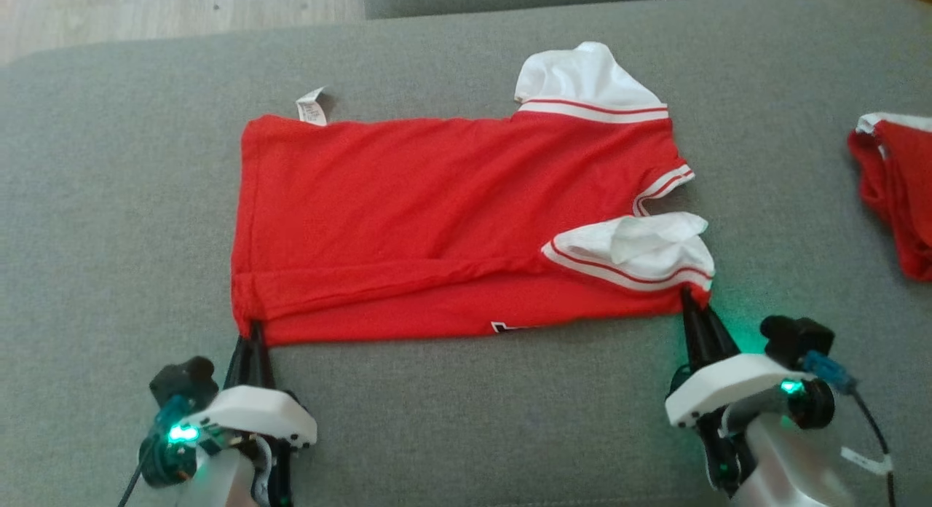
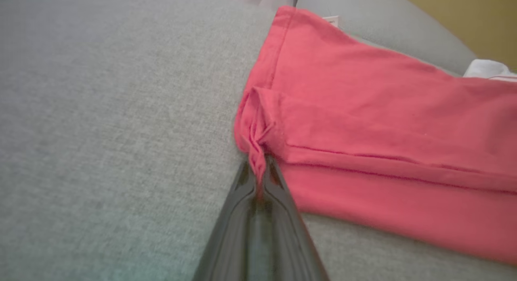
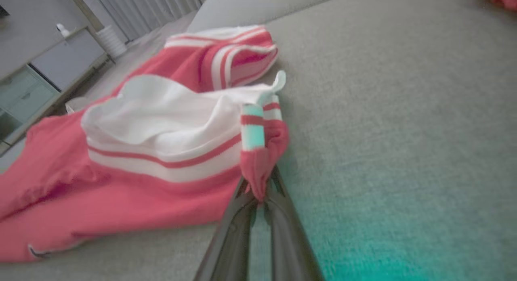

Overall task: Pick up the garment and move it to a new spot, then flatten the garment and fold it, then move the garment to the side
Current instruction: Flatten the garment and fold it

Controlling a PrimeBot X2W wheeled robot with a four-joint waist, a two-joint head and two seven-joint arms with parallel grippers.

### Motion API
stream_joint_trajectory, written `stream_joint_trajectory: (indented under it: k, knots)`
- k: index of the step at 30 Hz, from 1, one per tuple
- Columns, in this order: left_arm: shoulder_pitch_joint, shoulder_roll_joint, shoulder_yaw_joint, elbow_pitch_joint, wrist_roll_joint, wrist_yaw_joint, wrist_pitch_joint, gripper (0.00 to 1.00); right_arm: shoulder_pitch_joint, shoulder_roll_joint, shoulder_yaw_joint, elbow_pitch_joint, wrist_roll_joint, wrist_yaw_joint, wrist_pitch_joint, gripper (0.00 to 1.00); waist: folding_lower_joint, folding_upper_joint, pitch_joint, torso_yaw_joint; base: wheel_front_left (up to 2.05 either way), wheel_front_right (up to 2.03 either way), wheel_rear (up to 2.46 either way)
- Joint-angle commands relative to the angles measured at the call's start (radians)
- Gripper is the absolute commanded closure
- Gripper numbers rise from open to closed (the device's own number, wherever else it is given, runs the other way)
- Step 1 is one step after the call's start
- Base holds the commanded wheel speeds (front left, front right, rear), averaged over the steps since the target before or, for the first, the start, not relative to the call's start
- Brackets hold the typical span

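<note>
1. Your left pincer (image 1: 255, 332), at the lower left of the head view, is clamped on the garment's (image 1: 408, 223) near left corner. In the left wrist view you can see red cloth bunched between its closed fingers (image 2: 278, 184).
2. Your right pincer (image 1: 689, 301), at the lower right, is pinched shut on the near right corner, just below a white sleeve. Its wrist view shows the cloth squeezed between the fingertips (image 3: 282, 188).
3. You have a grey cushion (image 1: 466, 434) spanning almost the whole frame and carrying everything.
4. The garment lies spread across the centre, hem toward the left and sleeves toward the right. A long fold runs along its near edge.
5. You will find a second red piece (image 1: 899, 194) at the right edge, well apart from the garment.
6. Two white sleeves with red stripes sit at the garment's right end, one at the upper centre (image 1: 582, 81) and one at the lower right (image 1: 641, 248).
7. A small white label (image 1: 312, 106) sticks out at the garment's upper left corner.
</note>
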Motion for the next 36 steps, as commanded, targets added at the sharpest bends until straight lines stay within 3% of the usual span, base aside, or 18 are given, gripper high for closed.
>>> stream_joint_trajectory:
  k: [1, 8, 12, 24, 25, 26, 27, 32, 36]
  knots:
    - [-0.002, 0.004, 0.042, -0.045, 0.018, -0.005, 0.006, 1.0, -0.02, 0.002, 0.018, -0.043, 0.024, 0.003, -0.004, 1.0, -0.0002, 0.0, -0.019, 0.006, 0.0, 0.0, 0.0]
    - [-0.06, 0.02, 0.115, -0.176, 0.069, -0.027, 0.006, 1.0, -0.129, -0.013, 0.02, -0.065, 0.109, 0.003, 0.023, 1.0, -0.0002, 0.0, -0.089, 0.005, 0.0, 0.0, 0.0]
    - [-0.067, 0.022, 0.159, -0.16, 0.071, -0.031, 0.006, 1.0, -0.17, -0.035, 0.0, -0.054, 0.17, 0.003, 0.077, 1.0, -0.0002, 0.0, -0.167, -0.003, 0.0, 0.0, 0.0]
    - [0.157, 0.004, 0.147, -0.015, 0.046, -0.012, 0.006, 1.0, 0.085, -0.04, -0.012, -0.048, 0.209, 0.003, 0.105, 1.0, -0.0002, 0.0, -0.197, -0.021, 0.0, 0.0, 0.0]
    - [0.166, 0.004, 0.142, -0.019, 0.038, -0.011, 0.006, 0.84, 0.101, -0.039, -0.016, -0.05, 0.209, 0.003, 0.103, 0.6, -0.0002, 0.0, -0.192, -0.021, 0.0, 0.0, 0.0]
    - [0.171, 0.004, 0.135, -0.026, 0.04, -0.005, 0.006, 0.52, 0.112, -0.038, -0.019, -0.054, 0.204, 0.003, 0.099, 0.0, -0.0002, 0.0, -0.186, -0.021, 0.0, 0.0, 0.0]
    - [0.171, 0.004, 0.129, -0.036, 0.043, -0.001, 0.006, 0.0, 0.118, -0.039, -0.02, -0.059, 0.194, 0.003, 0.094, 0.0, -0.0002, 0.0, -0.182, -0.021, 0.0, 0.0, 0.0]
    - [0.117, 0.011, 0.11, -0.097, 0.104, 0.0, 0.006, 0.0, 0.083, -0.055, -0.033, -0.098, 0.112, 0.003, 0.065, 0.0, -0.0002, 0.0, -0.152, -0.016, 0.0, 0.0, 0.0]
    - [-0.038, 0.07, 0.079, -0.074, 0.136, -0.032, 0.053, 0.0, -0.002, -0.058, -0.044, -0.135, 0.055, 0.003, 0.076, 0.0, -0.0002, 0.0, -0.101, -0.012, 0.0, 0.0, 0.0]
